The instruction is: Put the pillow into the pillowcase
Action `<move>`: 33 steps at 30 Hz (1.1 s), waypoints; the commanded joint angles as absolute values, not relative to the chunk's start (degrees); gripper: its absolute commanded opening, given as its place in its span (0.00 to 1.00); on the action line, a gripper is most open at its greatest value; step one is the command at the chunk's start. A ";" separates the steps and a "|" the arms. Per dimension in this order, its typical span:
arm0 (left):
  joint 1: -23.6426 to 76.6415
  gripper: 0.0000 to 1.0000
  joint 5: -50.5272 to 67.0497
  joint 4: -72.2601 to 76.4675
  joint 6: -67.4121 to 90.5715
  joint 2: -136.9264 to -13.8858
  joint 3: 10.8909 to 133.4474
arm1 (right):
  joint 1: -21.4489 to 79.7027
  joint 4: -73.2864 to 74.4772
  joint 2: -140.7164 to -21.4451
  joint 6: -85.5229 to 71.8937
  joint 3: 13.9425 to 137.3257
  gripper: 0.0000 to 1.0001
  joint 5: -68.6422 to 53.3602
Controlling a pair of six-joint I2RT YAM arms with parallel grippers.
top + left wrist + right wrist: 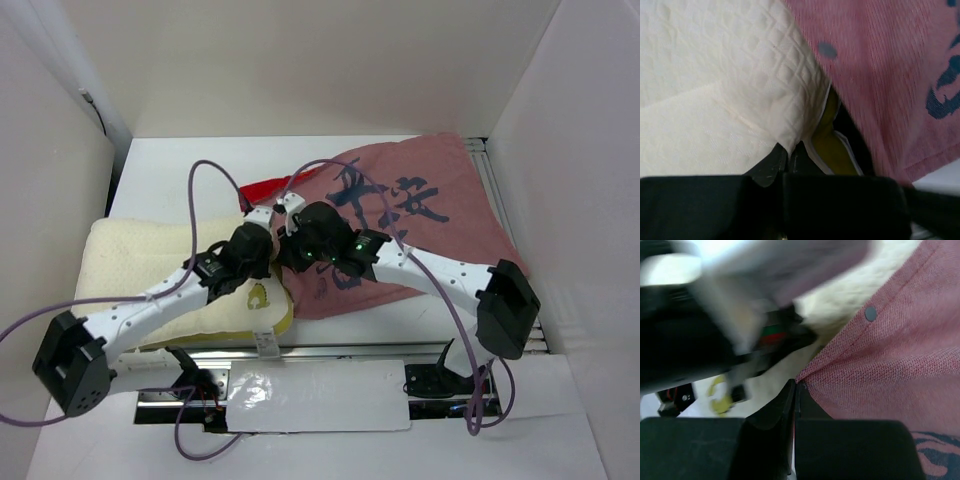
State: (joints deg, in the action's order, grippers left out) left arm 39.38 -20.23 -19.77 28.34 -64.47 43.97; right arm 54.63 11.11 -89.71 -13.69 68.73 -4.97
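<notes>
The cream-white pillow (140,260) lies on the left of the table, its yellow-edged right end (832,150) beside the pillowcase. The dull pink pillowcase (420,215) with dark calligraphy lies at the right, a red patch (262,190) showing at its left end. My left gripper (789,150) is shut on a pinch of the pillow's quilted fabric (740,75) at its right end. My right gripper (796,386) is shut on the edge of the pillowcase (890,370) close to the left gripper. Both meet at the table's middle (285,245).
White walls (40,180) enclose the table on the left, back and right. A white tag (266,343) hangs off the pillow at the near edge. A white sheet (320,395) lies between the arm bases. Purple cables (215,175) loop above both arms.
</notes>
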 commanded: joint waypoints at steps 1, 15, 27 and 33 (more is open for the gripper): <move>39.81 0.00 -23.63 -10.03 21.90 -69.42 50.08 | 55.02 7.82 -84.99 -10.81 67.76 0.00 -8.88; 28.57 0.00 -13.54 10.18 9.40 -70.49 52.29 | 49.40 18.37 -88.42 -13.45 71.10 0.00 -5.36; 26.81 0.00 -28.02 21.69 15.37 -83.40 53.36 | 48.87 18.98 -87.89 -13.45 71.10 0.00 -14.57; 26.81 0.00 -28.84 23.29 21.78 -84.46 52.12 | 48.34 18.20 -87.36 -14.67 72.86 0.00 -20.82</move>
